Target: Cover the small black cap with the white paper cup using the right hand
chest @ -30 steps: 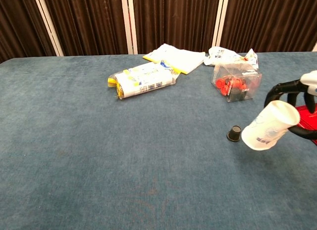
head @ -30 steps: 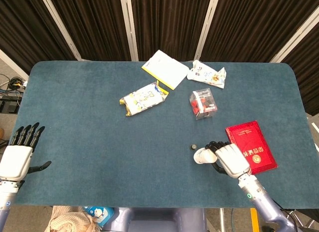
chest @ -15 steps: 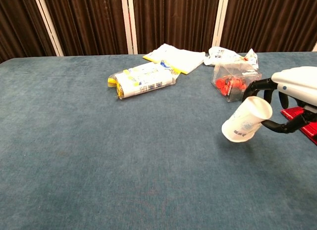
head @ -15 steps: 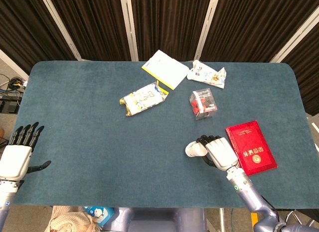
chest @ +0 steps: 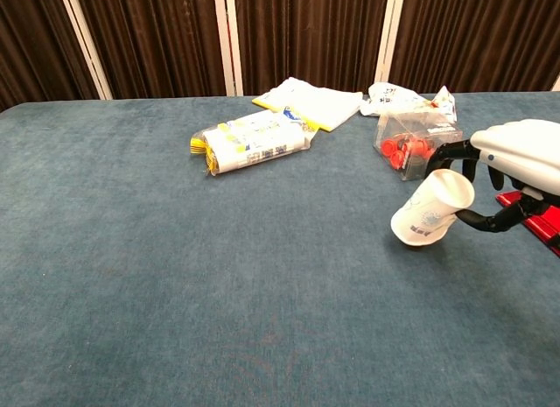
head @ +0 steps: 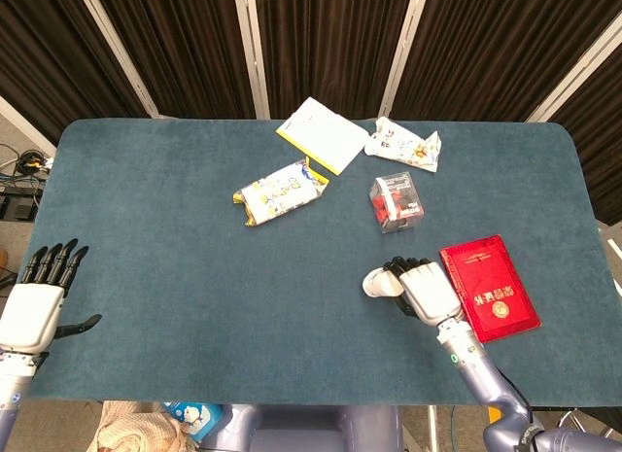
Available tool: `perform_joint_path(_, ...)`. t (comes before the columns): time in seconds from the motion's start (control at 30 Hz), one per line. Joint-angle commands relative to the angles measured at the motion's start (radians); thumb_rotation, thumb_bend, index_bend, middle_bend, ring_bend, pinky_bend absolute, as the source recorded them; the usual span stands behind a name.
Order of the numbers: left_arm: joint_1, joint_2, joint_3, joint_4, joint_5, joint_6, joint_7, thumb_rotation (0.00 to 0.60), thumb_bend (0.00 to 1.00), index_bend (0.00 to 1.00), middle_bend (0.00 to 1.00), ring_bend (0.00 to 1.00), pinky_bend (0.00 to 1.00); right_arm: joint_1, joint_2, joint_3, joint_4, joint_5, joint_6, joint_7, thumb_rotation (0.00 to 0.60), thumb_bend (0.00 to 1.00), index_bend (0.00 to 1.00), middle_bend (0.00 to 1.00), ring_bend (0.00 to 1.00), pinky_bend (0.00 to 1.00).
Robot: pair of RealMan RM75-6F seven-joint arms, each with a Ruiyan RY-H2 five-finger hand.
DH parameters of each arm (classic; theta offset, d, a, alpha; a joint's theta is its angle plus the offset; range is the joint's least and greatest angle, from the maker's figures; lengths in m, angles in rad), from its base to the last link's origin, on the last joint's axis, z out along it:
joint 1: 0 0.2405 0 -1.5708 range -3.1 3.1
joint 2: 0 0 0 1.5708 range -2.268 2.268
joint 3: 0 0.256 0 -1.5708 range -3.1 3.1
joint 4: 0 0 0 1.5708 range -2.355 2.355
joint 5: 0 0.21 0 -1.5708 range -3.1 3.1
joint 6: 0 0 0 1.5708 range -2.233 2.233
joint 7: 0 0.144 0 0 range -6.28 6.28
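My right hand (head: 425,291) grips the white paper cup (head: 377,284) by its side at the front right of the table. In the chest view the cup (chest: 430,213) is tilted, its mouth turned down and to the left, low over the blue cloth, with the right hand (chest: 518,158) behind it. The small black cap shows in neither view; the cup and hand hide the spot where it stood. My left hand (head: 37,304) hovers at the table's front left edge with its fingers apart, holding nothing.
A red booklet (head: 489,287) lies just right of the right hand. Further back lie a clear box of red pieces (head: 396,201), a snack pack (head: 280,191), a yellow-edged white pad (head: 323,134) and a white packet (head: 404,143). Dark brown curtains hang behind the table.
The right hand has carried the tilted cup to the left, over the place where the black cap stood. The cap, visible a second ago, is now hidden. The left hand has stayed put.
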Motion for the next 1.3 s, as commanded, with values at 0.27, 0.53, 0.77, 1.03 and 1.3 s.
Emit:
perform_joint_path(0.27,0.0,0.0,-0.002,0.002,-0.002,0.0,-0.001,0.6,0.0,0.0,0.0,0.0,0.0,-0.002,0.021,-0.011,-0.048,0.051,-0.003,-0.081,0.6,0.44,0.05,0.19,0.25,0.33)
perform_joint_path(0.53,0.0,0.0,-0.002,0.002,-0.004,0.0,0.001,0.6,0.0,0.0,0.0,0.0,0.0,-0.034,0.098,-0.054,-0.127,0.042,0.026,-0.115,0.6,0.43,0.01,0.14,0.2,0.29)
perform_joint_path(0.77,0.001,-0.001,-0.001,0.002,-0.005,0.001,0.006,0.6,0.0,0.0,0.0,0.0,0.0,-0.103,0.214,-0.105,-0.161,-0.026,0.12,-0.063,0.6,0.43,0.0,0.12,0.16,0.26)
perform_joint_path(1.03,0.002,-0.005,0.0,0.005,0.005,0.009,0.011,0.6,0.0,0.0,0.0,0.0,0.0,-0.209,0.345,-0.15,-0.141,-0.093,0.263,0.058,0.6,0.43,0.0,0.0,0.01,0.16)
perform_joint_path(1.3,0.006,-0.01,0.0,0.01,0.009,0.02,0.009,0.6,0.0,0.0,0.0,0.0,0.0,-0.303,0.395,-0.159,-0.08,-0.088,0.383,0.09,0.6,0.42,0.0,0.0,0.0,0.11)
